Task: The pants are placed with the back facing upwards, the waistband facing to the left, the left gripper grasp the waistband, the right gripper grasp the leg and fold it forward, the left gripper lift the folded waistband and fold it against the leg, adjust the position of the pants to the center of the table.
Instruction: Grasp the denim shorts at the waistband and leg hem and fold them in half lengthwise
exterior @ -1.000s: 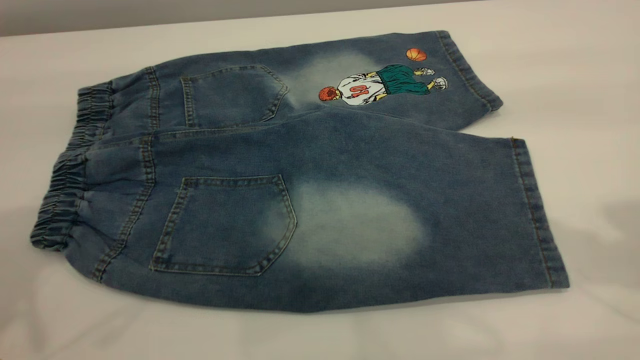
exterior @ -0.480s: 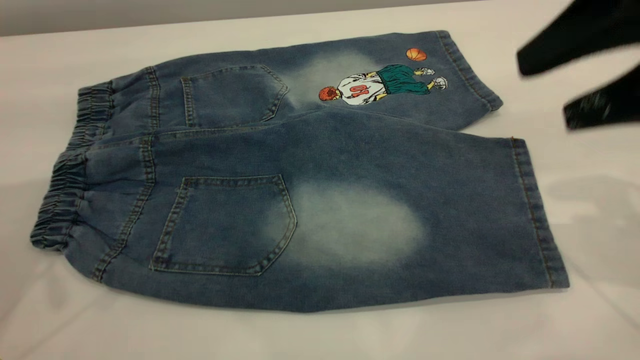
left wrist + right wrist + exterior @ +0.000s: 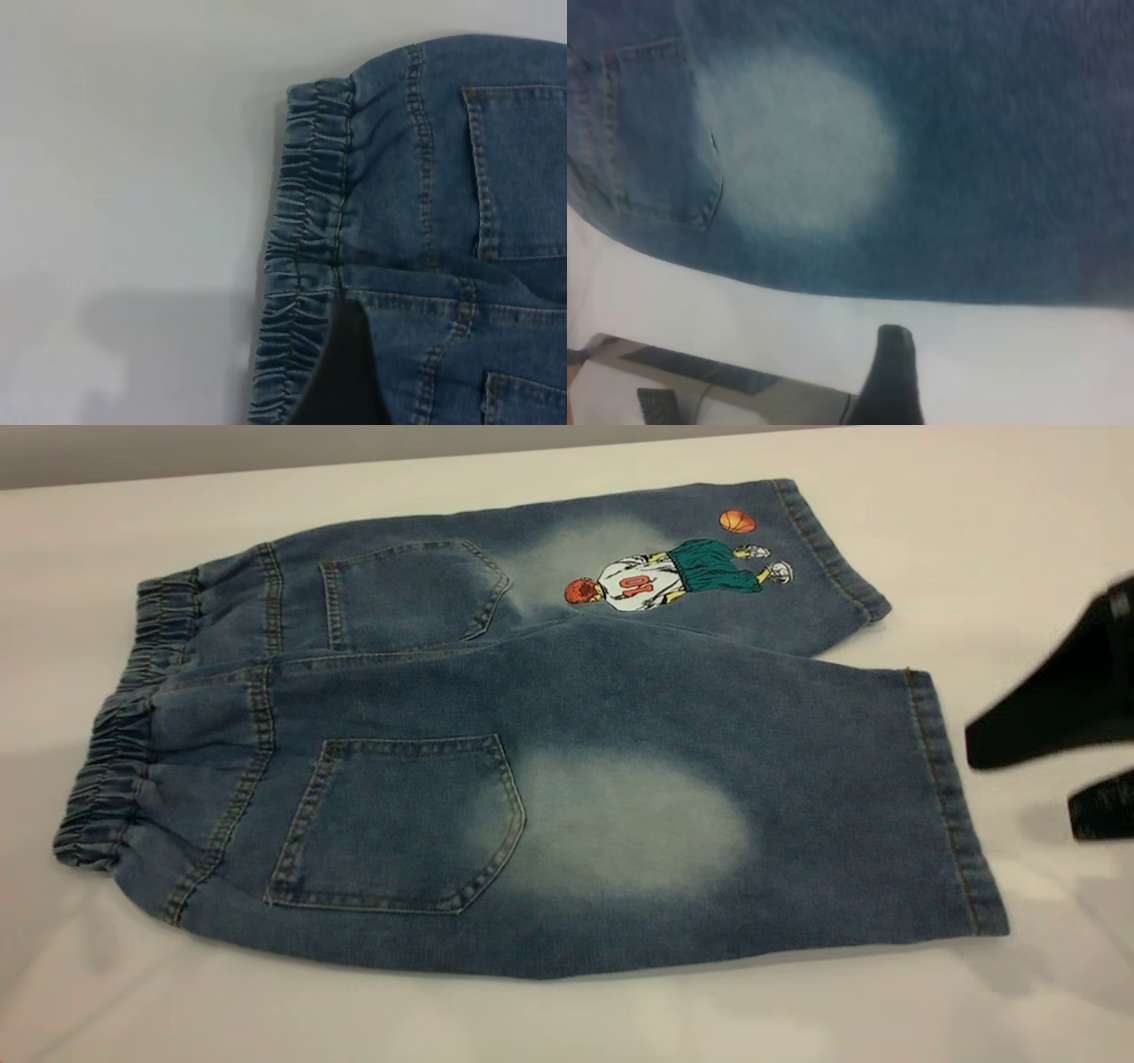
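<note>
A bare test bench in a lab or robot workroom, by the look of it. The table (image 3: pixel 974 505) is a wide, plain white surface with nothing homely on it, only one pair of denim pants (image 3: pixel 549 726) laid out flat as a sample. Behind its far edge runs a blank grey wall (image 3: pixel 266 447). In the right wrist view, past the table's edge, sits a flat dark device (image 3: pixel 700 372) with a thin cable.
</note>
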You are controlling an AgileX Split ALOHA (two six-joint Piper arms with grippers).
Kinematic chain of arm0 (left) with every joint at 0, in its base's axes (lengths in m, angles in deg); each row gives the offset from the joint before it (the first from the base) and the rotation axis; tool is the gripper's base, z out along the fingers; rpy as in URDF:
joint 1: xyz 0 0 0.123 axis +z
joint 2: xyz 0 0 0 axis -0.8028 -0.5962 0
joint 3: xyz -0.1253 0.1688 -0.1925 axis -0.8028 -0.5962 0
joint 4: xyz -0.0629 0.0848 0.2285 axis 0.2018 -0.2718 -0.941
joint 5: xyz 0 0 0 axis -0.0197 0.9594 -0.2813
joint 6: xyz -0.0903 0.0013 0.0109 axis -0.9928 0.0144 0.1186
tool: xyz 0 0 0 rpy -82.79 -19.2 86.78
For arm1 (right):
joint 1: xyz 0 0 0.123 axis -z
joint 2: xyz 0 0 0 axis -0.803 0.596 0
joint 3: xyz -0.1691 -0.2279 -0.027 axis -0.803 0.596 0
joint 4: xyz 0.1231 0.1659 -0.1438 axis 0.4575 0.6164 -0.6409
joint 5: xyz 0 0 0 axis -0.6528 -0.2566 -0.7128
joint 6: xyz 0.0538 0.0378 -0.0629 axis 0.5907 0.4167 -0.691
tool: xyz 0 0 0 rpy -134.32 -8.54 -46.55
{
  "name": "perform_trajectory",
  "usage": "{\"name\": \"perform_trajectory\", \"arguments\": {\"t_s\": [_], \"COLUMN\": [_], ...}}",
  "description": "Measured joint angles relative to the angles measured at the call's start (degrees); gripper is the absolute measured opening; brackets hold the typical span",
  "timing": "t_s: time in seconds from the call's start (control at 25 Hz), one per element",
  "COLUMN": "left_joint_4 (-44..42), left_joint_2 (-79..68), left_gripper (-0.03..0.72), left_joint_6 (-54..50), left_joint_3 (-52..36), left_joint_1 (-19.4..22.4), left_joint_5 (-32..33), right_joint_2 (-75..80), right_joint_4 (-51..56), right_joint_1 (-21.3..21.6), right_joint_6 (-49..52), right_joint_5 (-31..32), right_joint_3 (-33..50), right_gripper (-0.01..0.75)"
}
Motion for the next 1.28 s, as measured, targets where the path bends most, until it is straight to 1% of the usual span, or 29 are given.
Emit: {"name": "perform_trajectory", "arguments": {"t_s": [0.16,0.28,0.64,0.92,1.28], "left_joint_4": [0.0,0.0,0.0,0.0,0.0], "left_joint_2": [0.0,0.0,0.0,0.0,0.0], "left_gripper": [0.549,0.549,0.549,0.549,0.549], "left_joint_6": [0.0,0.0,0.6,0.8,1.0], "left_joint_3": [0.0,0.0,0.0,0.0,0.0], "left_joint_1": [0.0,0.0,0.0,0.0,0.0], "left_joint_5": [0.0,0.0,0.0,0.0,0.0], "right_joint_2": [0.1,2.1,16.2,25.1,28.2], "right_joint_4": [2.1,3.8,14.9,15.6,15.1], "right_joint_1": [0.0,0.0,0.0,0.0,0.0], "right_joint_6": [-2.4,-4.4,-17.7,-18.6,-18.6], "right_joint_5": [0.1,-0.9,1.1,3.0,4.1], "right_joint_3": [1.0,0.9,0.8,0.0,-3.7], "right_gripper": [0.566,0.566,0.566,0.566,0.561]}}
